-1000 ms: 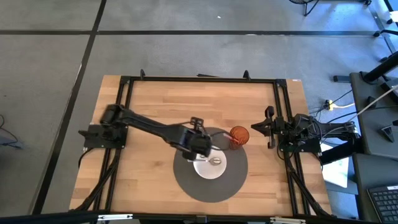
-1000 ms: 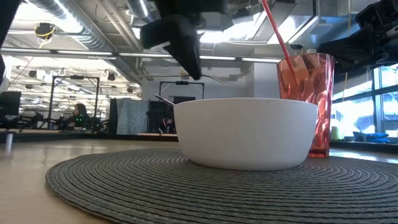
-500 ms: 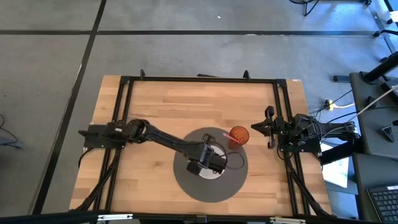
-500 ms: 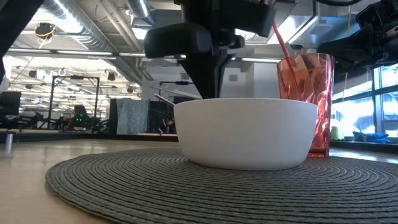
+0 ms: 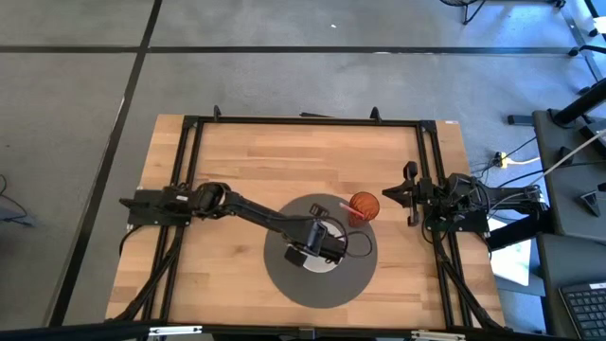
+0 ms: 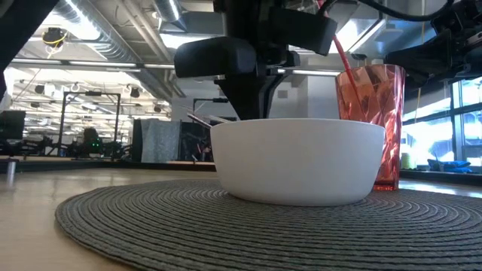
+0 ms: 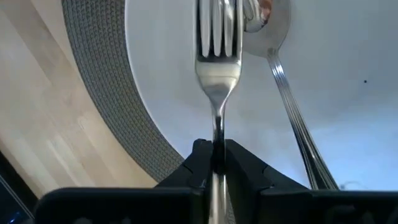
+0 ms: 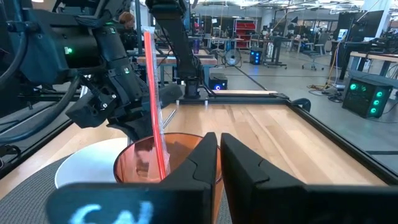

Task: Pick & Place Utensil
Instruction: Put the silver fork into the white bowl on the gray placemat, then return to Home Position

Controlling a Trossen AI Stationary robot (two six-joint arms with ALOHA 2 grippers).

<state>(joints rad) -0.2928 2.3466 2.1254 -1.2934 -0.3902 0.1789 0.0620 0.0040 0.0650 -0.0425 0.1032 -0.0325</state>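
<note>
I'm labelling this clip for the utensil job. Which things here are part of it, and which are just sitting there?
Part of the job:
- fork, between the left gripper's fingers
- white bowl beneath it
- spoon in the bowl

Just sitting there:
- red cup with straw
- grey placemat
- right gripper, parked by the cup

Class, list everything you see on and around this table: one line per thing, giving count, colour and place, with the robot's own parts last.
Table: one, light wood with a black frame, under everything.
Mat: one, grey, round and woven, at the table's middle.
Bowl: one, white, on the mat.
Fork: one, silver, over the bowl, handle in the left claw.
Spoon: one, silver, lying in the bowl beside the fork.
Cup: one, orange-red and see-through, at the mat's edge beside the bowl.
Straw: one, red, standing in the cup.
Left claw: one, dark, over the bowl, gripping the fork.
Right claw: one, dark, shut, empty, waiting at the table's right side, facing the cup.
</note>
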